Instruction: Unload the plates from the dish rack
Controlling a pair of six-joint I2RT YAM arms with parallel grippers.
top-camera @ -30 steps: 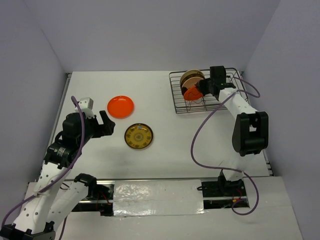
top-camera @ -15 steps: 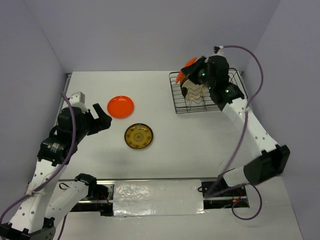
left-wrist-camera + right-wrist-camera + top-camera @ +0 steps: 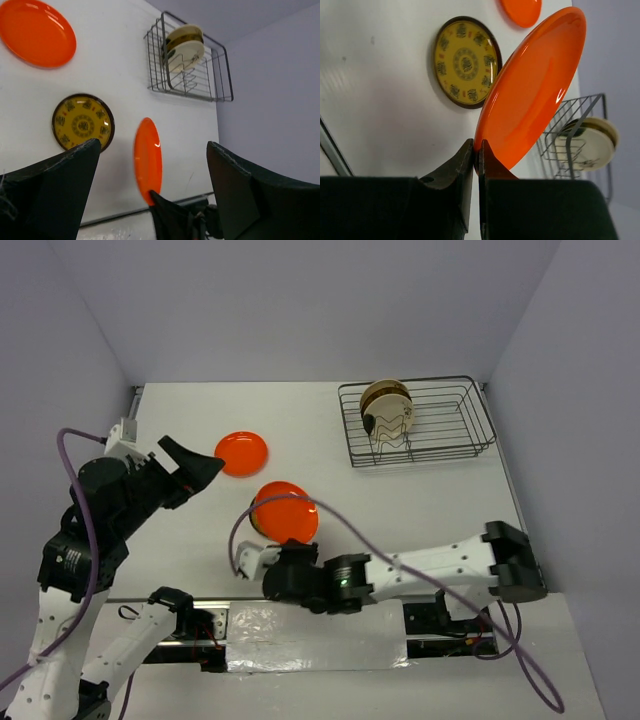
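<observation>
Unloading partly done: beyond the right jaws, clamped on the rim of a held orange plate (image 3: 535,90), a second orange plate (image 3: 241,453) and a patterned plate (image 3: 83,122) are laid on the desk (image 3: 420,502); two plates (image 3: 385,408) are left in the dish rack (image 3: 445,422). Left jaws: spread wide, empty.

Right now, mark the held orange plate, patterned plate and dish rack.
held orange plate (image 3: 532,92), right wrist view, centre
patterned plate (image 3: 83,122), left wrist view, centre
dish rack (image 3: 440,451), top external view, near wall

Edge-on orange plate (image 3: 148,157) near patterned plate (image 3: 83,123)
</observation>
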